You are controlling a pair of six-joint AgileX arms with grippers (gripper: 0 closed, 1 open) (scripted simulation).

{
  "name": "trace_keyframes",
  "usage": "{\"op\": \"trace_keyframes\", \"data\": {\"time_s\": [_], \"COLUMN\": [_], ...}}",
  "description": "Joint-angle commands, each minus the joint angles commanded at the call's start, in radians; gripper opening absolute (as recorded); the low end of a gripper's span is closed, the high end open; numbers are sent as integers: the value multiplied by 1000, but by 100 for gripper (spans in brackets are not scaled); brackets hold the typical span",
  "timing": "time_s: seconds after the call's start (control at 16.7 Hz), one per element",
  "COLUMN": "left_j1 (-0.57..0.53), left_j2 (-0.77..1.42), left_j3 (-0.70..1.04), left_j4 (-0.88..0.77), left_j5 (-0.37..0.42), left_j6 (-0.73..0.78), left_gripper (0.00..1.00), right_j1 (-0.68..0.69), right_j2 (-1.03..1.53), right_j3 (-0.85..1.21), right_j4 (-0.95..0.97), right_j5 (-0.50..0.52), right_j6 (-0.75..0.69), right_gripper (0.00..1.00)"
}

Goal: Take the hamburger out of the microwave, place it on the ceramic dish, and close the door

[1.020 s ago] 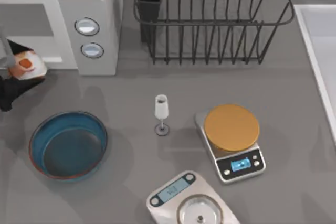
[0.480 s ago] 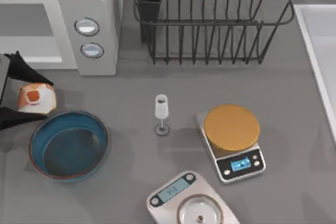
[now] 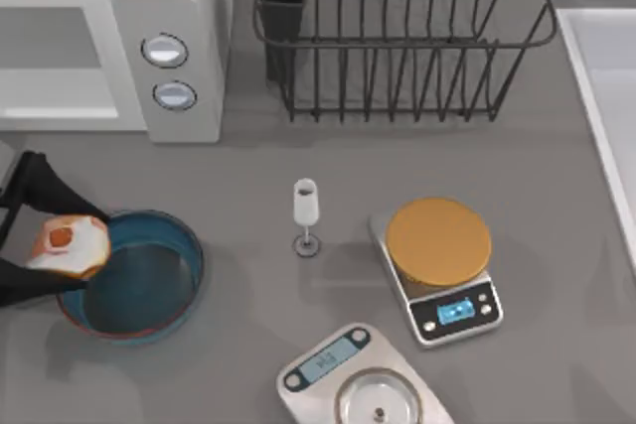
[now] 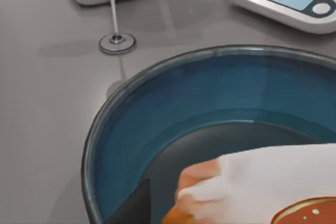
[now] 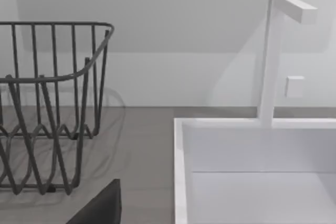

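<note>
1. The hamburger (image 3: pixel 70 246) is held over the left rim of the ceramic dish (image 3: pixel 169 302), at the left side of the table. It is tipped so that its red-orange centre spot faces up and slightly toward the table's left edge. It is round, so no long axis can be told.
2. The left gripper (image 3: pixel 45 240) reaches in from the table's left edge. Its two dark fingers (image 3: pixel 52 189) are spread to the bun's width and clamp it from either side.
3. In the left wrist view the hamburger (image 4: pixel 257 187) hangs above the ceramic dish (image 4: pixel 157 108), a glossy deep blue bowl with a darker flat floor.
4. The microwave (image 3: pixel 184 17) is a white box at the table's far left, with a grey cavity and two round silver-blue knobs.
5. A small stemmed glass (image 3: pixel 306 213) stands upright near the table's middle, well apart from the dish.
6. An orange-topped scale (image 3: pixel 438 263) and a silver scale (image 3: pixel 358 374) lie to the right.
7. A dark wire rack (image 3: pixel 397 37) sits at the back, a white sink (image 5: pixel 252 171) beside it.
8. The right gripper's finger state cannot be told from the right wrist view.
</note>
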Motion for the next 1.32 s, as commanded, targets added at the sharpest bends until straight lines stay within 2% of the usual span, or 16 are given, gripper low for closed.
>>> {"op": "trace_keyframes", "data": {"time_s": [0.48,1.02,1.32], "left_j1": [-5,-86,-114], "left_j2": [-15,-52,-33], "left_j3": [-3,-78,-116], "left_j4": [23,157,217], "left_j5": [15,82,92], "left_j6": [-16,-116,-148], "left_gripper": [0,0,0], "right_j1": [0,0,0], "right_j2": [0,0,0], "right_j3": [0,0,0], "right_j4": [0,0,0], "right_j5": [0,0,0], "right_j6": [0,0,0], "right_gripper": [100,100,100]}}
